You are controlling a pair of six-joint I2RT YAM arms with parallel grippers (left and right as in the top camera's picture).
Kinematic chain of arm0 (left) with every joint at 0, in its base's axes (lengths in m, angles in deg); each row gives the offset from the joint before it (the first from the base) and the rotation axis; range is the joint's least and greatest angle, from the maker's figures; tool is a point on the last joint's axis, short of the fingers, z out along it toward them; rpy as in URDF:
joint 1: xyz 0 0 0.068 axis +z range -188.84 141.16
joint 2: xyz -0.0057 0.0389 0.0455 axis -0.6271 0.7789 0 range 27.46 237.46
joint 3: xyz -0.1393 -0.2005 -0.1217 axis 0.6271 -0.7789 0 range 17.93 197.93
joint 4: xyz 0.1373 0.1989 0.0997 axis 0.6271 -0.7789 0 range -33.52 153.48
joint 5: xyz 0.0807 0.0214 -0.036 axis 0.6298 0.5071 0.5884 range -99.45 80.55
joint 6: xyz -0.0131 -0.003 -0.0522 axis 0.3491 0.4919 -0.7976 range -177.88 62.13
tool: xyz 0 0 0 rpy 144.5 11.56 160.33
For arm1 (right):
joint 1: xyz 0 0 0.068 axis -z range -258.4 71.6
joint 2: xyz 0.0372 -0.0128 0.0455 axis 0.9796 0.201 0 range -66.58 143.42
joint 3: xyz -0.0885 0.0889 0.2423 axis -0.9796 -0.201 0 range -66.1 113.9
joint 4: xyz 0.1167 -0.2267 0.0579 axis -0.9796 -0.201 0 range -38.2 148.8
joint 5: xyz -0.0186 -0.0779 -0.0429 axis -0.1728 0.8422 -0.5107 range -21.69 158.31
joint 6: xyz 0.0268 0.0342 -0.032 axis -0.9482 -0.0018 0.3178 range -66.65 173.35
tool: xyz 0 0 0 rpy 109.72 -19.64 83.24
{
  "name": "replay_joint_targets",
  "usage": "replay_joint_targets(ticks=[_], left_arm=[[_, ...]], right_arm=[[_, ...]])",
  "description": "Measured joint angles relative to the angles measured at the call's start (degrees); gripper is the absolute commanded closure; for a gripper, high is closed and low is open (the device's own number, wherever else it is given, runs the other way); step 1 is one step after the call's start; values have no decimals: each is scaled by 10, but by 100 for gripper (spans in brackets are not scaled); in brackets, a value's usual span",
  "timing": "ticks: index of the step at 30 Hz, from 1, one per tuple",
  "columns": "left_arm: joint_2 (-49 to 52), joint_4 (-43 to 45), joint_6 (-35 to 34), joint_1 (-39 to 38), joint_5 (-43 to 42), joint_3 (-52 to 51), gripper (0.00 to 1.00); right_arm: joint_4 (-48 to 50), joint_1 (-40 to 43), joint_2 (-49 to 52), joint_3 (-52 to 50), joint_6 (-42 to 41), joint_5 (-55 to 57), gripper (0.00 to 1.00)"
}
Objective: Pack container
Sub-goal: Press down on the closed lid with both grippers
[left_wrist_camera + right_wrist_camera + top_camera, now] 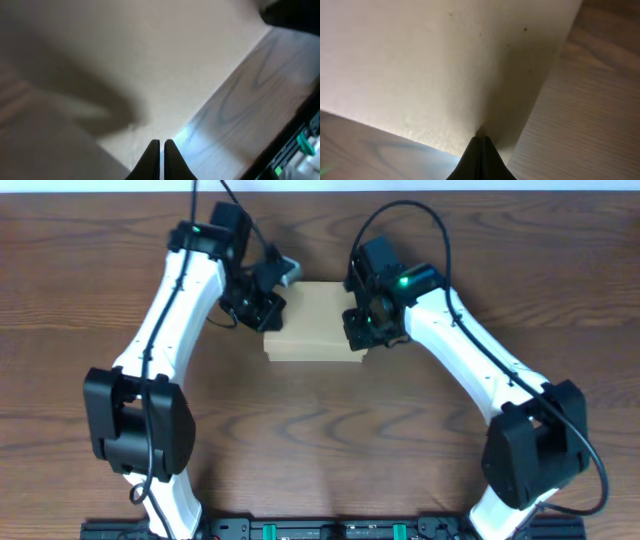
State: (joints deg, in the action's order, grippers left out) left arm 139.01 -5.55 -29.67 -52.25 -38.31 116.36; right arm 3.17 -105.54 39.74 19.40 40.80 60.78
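The container, a tan cardboard box with its lid down, lies on the wooden table at the middle back. My left gripper is at its left side and my right gripper is at its right side. In the left wrist view the fingers are shut with a hairline gap and nothing between them, just over the box's tan surface. In the right wrist view the fingers are shut, with their tips touching a corner edge of the box.
A small grey piece shows behind the left gripper at the box's back left corner; I cannot tell what it is. Bare wooden table lies in front of the box. The arm bases stand at the front edge.
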Motion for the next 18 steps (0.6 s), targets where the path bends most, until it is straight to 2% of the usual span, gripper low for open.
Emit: replay_joint_targets(ticks=[5, 11, 18], left_arm=[[0, 24, -13, -7, 8, -55, 94], [0, 25, -19, -6, 8, -69, 94], [-16, 68, -36, -5, 6, -104, 94]], right_arm=[[13, 0, -6, -10, 0, -4, 99], [17, 0, -7, -12, 0, -5, 99], [17, 0, -7, -12, 0, -5, 99]])
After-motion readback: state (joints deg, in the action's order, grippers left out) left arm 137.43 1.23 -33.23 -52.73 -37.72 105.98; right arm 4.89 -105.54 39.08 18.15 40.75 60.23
